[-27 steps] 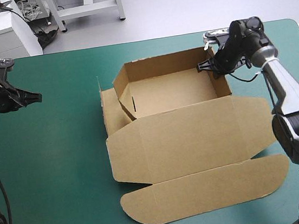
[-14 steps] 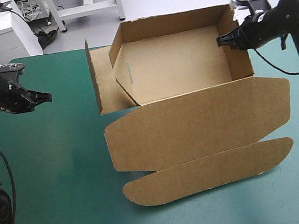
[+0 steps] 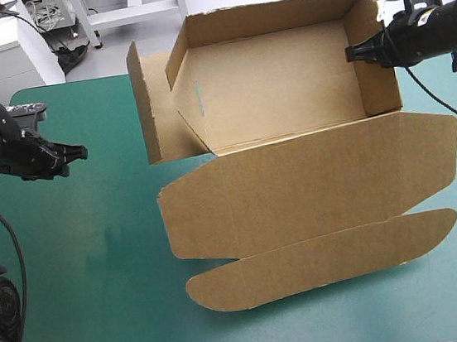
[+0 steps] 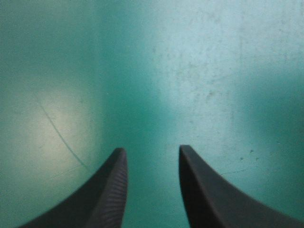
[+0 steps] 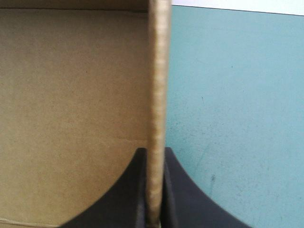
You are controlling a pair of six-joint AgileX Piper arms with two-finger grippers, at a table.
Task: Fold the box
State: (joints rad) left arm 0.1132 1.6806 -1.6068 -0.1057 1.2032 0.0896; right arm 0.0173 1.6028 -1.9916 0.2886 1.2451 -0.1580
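Box [image 3: 289,122]: open tray at far side of counter [image 3: 91,271], hanging by its right wall. Right pincer [image 3: 353,53]: clamping that wall. Left pincer [image 3: 76,152]: moving and opening, slightly parted, empty. Risk: one-sided hold is inviting slipping, twisting.

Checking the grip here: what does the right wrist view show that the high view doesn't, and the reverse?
Right wrist only: the right gripper shut on the box, one black finger inside its wall, one outside. High only: the lid spread flat, and the left gripper well apart from the box. Both: that gripped wall and the teal-green cover.
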